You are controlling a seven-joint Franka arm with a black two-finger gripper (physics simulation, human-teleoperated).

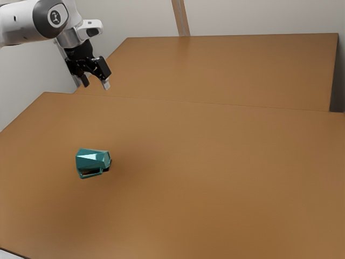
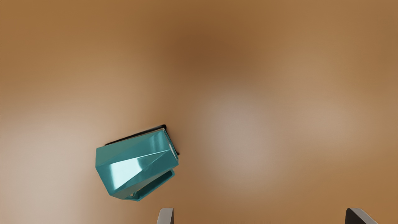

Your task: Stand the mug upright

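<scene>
mug (image 1: 92, 156) lies on its side on the bench (image 1: 215, 172), so it is not upright now. one flat part of its faceted wall is probably what it rests on, and this may be the reason that it does not roll. its handle (image 2: 156, 186) is out at the side, close to the bench – perhaps it also helps to keep the body steady. which end is the mouth i cannot say with full certainty, but the end toward the exterior view's right looks like the rim.

the pincer (image 1: 96, 83) is released: its two fingers (image 2: 165, 217) stand wide apart, and nothing is between them. it hangs well above the bench and apart from the mug, pointing down, i suppose because such a height gives room for turning and for choosing the side of approach. as i judge, to make the mug stand, the pincer must come down, take the body firmly and turn it until the base is below. the smooth faces could slip, and the handle could be in the way of one finger.

counting the things – one mug with one handle, one bench, one arm (image 1: 24, 24), and one pincer with two fingers.
</scene>
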